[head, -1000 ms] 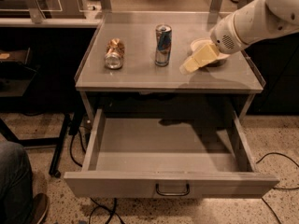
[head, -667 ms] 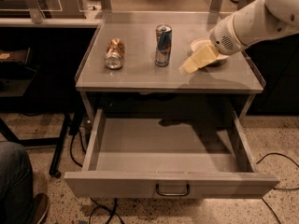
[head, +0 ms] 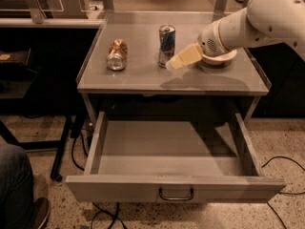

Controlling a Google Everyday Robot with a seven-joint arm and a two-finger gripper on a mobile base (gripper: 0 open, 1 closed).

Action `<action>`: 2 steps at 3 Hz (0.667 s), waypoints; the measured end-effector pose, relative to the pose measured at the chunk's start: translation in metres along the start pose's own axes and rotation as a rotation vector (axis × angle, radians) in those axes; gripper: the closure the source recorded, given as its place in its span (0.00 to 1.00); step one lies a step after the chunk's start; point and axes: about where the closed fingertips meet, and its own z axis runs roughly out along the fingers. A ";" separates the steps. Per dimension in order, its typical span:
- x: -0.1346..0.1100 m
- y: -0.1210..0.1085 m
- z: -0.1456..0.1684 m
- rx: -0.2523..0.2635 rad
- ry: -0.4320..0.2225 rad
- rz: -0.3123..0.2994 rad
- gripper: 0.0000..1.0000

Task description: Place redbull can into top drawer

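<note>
Since the earlier frame: gripper [head: 177, 61] has shifted left across the table top [head: 143, 80], closing most of the gap to the redbull can [head: 167, 45]. Can itself unchanged.

Gripper: low over the table, tip pointing left and slightly down, holding nothing. How far open: cannot tell.

Redbull can: upright, immediately left of the gripper tip, which sits at its lower half. Touching or just apart: cannot tell. Blue and silver panels, red mark; no lettering legible.

Gold-brown can [head: 117, 55]: on its side, well left of the gripper, beyond the redbull can. No label readable.

White shallow dish [head: 224, 57]: right of the gripper, partly under the wrist.

Top drawer [head: 119, 189]: pulled fully open below and in front of the gripper, dark curved handle [head: 176, 194] at the centre of its front panel.

Floor: cables [head: 97, 213]; a person's leg [head: 14, 185] far lower left.
</note>
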 end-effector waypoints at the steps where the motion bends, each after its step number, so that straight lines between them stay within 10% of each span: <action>1: -0.006 -0.004 0.019 -0.006 -0.027 0.020 0.00; 2: -0.015 -0.009 0.039 -0.014 -0.046 0.024 0.00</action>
